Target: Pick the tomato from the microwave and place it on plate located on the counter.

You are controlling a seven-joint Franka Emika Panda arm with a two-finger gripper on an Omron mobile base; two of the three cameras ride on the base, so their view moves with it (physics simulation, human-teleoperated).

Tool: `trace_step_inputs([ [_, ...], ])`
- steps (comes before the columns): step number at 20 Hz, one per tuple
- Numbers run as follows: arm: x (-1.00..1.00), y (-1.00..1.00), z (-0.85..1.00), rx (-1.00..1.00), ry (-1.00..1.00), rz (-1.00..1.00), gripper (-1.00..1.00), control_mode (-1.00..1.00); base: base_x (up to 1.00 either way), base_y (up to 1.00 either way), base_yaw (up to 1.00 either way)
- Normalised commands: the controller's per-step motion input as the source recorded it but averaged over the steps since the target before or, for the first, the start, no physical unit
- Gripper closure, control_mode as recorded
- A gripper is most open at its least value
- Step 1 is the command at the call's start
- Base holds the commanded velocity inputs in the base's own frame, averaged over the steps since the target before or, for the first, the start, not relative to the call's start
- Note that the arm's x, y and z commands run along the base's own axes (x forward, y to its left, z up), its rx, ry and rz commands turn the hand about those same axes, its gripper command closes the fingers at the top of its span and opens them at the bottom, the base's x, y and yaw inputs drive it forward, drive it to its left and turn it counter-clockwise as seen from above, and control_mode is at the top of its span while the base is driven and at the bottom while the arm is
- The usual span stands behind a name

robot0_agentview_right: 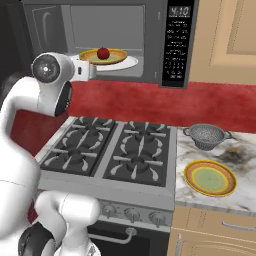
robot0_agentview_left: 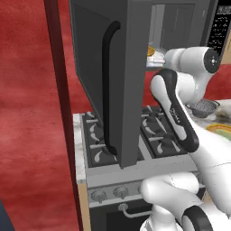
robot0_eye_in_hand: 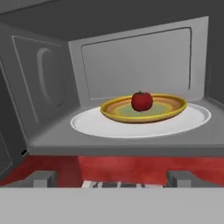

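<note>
We are looking into the open microwave (robot0_agentview_right: 115,40), where the tomato (robot0_eye_in_hand: 141,101) is sitting upright in the middle of a small yellow-rimmed dish (robot0_eye_in_hand: 144,109), and that dish is resting on the white turntable (robot0_eye_in_hand: 140,122) on the oven floor. The microwave door (robot0_agentview_left: 106,76) is standing swung wide over the stove (robot0_agentview_right: 115,152). Our gripper (robot0_eye_in_hand: 113,177) is hanging just outside the cavity mouth, well short of the tomato, with its two fingertips (robot0_eye_in_hand: 41,178) spread wide apart and nothing between them. Down on the counter (robot0_agentview_right: 240,200), to the right of the stove, the plate (robot0_agentview_right: 210,178) with the orange rim and pale green centre is lying bare, and a grey colander (robot0_agentview_right: 206,135) is standing just behind it, holding nothing that we can make out.
</note>
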Motion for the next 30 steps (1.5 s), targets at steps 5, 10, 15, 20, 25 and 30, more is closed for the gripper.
trace_step_inputs([
  [5,0.84,0.0,0.47,-0.09,0.19,0.0,-1.0,-1.0,0.0,0.0,0.0],
  [10,0.84,0.0,0.14,-0.12,0.22,0.0,-1.0,-1.0,0.0,0.0,0.0],
  [15,0.9,0.0,-0.07,-0.12,0.14,0.0,-1.0,-1.0,0.0,0.0,0.0],
  [20,0.75,0.0,-0.43,-0.06,0.01,0.01,-1.0,-1.0,0.0,0.0,0.0],
  [25,0.65,-0.06,-0.5,-0.02,0.0,0.01,-1.0,-1.0,0.0,0.0,0.0],
  [30,0.67,-0.13,-0.03,0.0,0.0,0.0,-1.0,-1.0,0.0,0.0,0.0],
])
